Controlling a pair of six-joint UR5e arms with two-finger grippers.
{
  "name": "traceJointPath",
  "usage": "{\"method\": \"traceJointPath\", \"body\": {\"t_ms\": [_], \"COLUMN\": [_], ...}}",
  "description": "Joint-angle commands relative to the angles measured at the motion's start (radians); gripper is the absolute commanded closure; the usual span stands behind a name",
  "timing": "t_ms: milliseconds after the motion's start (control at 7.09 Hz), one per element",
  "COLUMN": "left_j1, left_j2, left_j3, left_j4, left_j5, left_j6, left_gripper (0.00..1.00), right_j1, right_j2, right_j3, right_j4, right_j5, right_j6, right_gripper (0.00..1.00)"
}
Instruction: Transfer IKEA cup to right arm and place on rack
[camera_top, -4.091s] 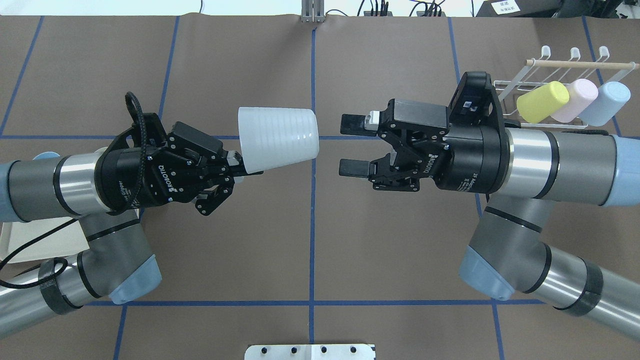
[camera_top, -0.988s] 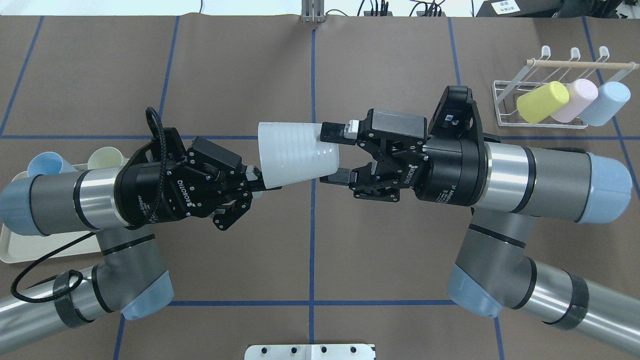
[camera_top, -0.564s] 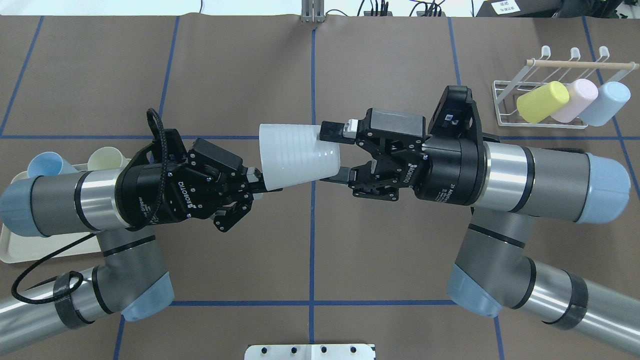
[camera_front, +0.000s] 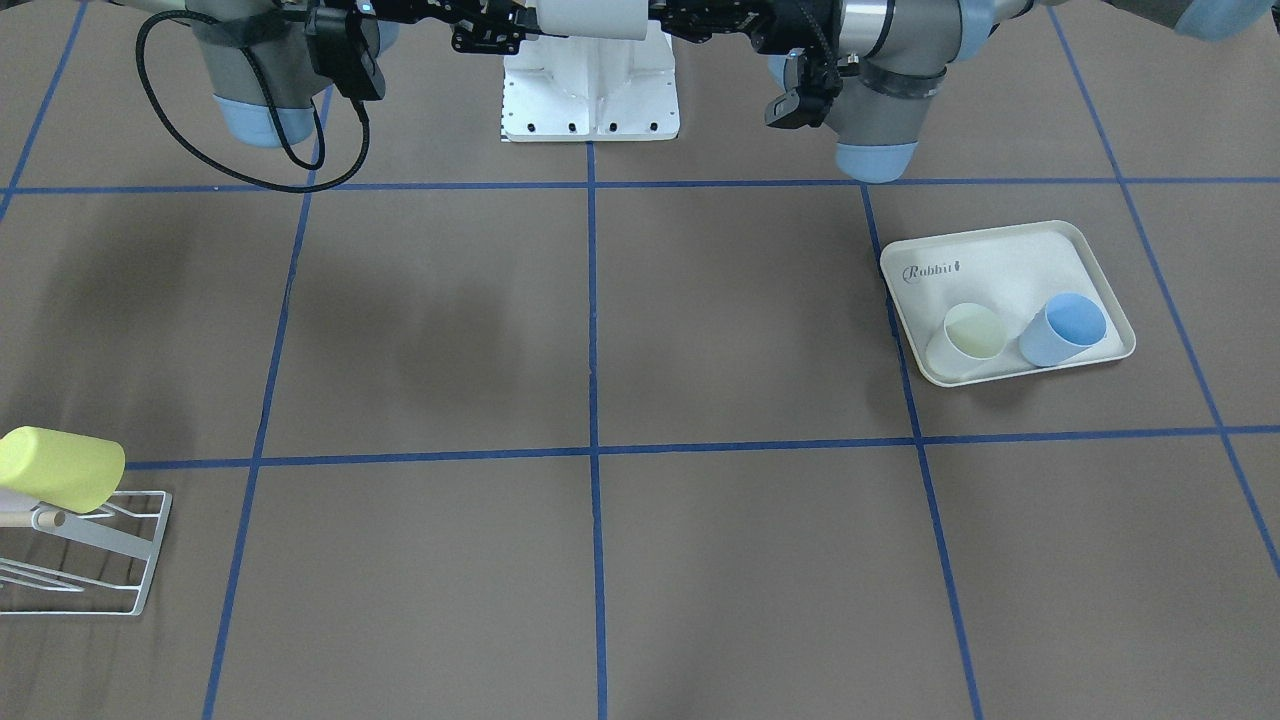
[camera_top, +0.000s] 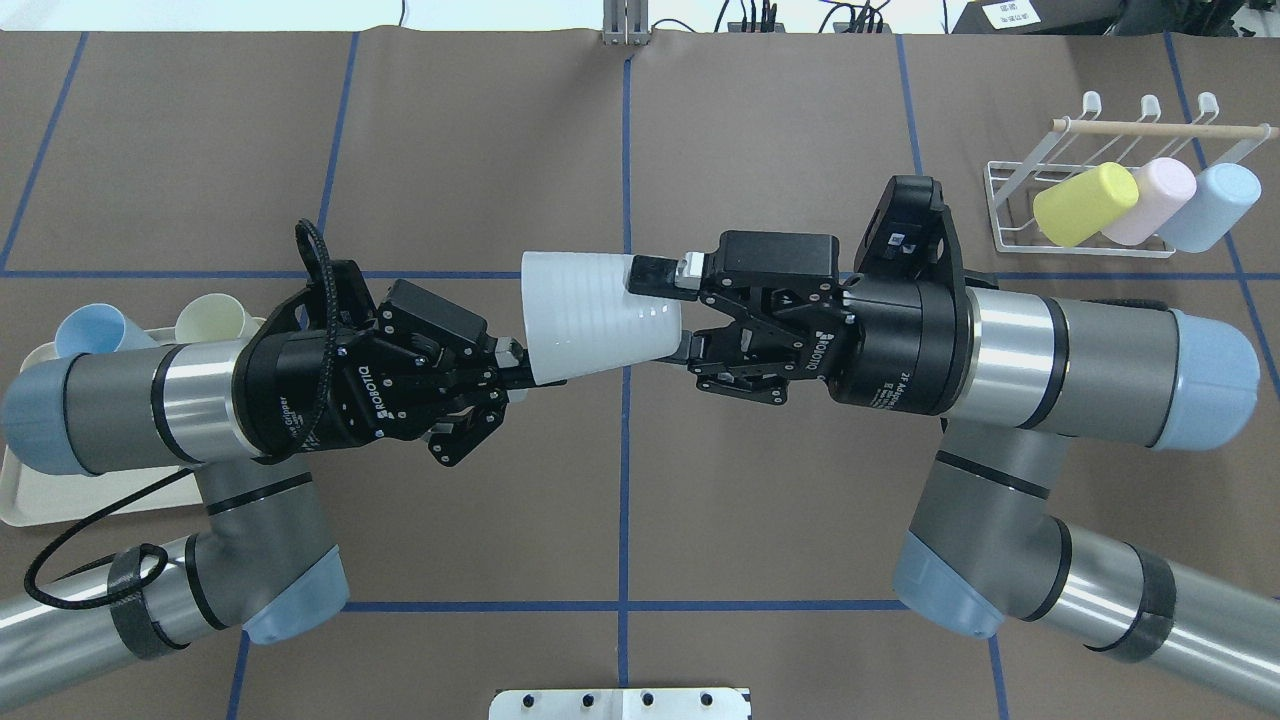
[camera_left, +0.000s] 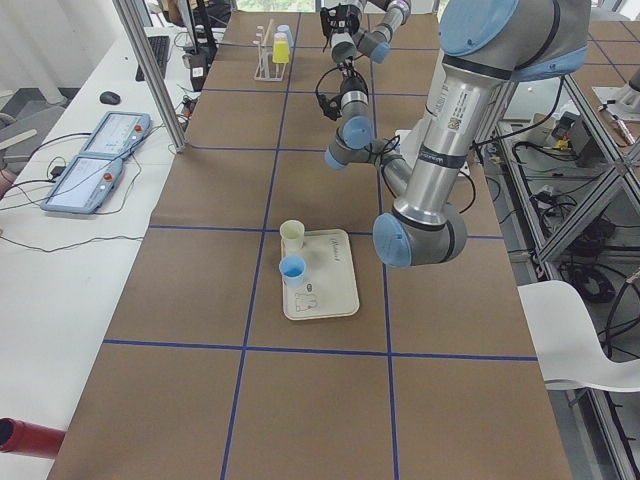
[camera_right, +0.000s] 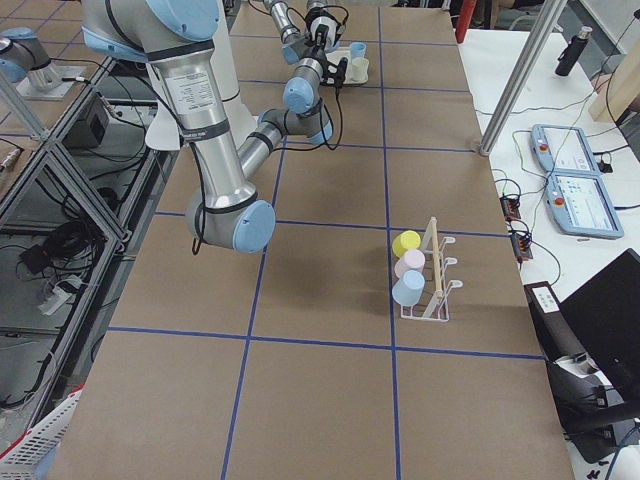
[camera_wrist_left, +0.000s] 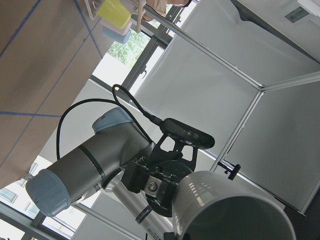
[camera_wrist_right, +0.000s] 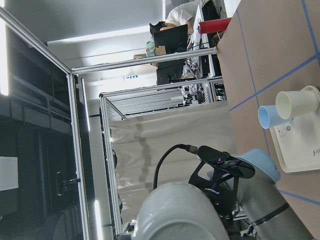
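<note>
A white ribbed IKEA cup (camera_top: 590, 315) hangs on its side above the table's middle, wide rim toward the left arm. My left gripper (camera_top: 515, 365) is shut on the rim. My right gripper (camera_top: 662, 312) is closing on the narrow bottom end, one finger on the upper side and one on the lower. The left wrist view shows the cup (camera_wrist_left: 230, 210) close up with the right gripper behind it. The white wire rack (camera_top: 1010, 190) with a wooden dowel stands at the far right. It carries a yellow cup (camera_top: 1082, 203), a pink cup (camera_top: 1150, 200) and a light blue cup (camera_top: 1210, 205).
A cream tray (camera_front: 1000, 270) on the robot's left side holds a pale yellow cup (camera_front: 968, 338) and a blue cup (camera_front: 1065, 328). The robot's white base plate (camera_front: 590, 90) sits at the table's edge. Blue tape lines cross the brown table.
The arms drew together until the cup's bottom end sat between the right gripper's open fingers. In the last half second those fingers began to shut on the cup. The left gripper kept its hold.
</note>
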Motion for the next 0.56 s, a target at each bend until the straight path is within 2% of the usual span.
{"method": "traceJointPath", "body": {"t_ms": [0, 141, 423], "left_j1": [0.001, 0.001, -0.019], "left_j2": [0.001, 0.003, 0.013], "left_j3": [-0.001, -0.007, -0.028], "left_j4": [0.003, 0.004, 0.000], "left_j5": [0.000, 0.000, -0.001], "left_j6": [0.003, 0.003, 0.011], "left_gripper": [0.28, 0.00, 0.00], "right_j1": [-0.001, -0.001, 0.006], "right_j2": [0.002, 0.003, 0.002], "right_j3": [0.000, 0.000, 0.000], "right_j4": [0.000, 0.000, -0.003], "right_j5": [0.000, 0.000, -0.002], "right_j6": [-0.001, -0.001, -0.006], "right_gripper": [0.81, 0.85, 0.87]}}
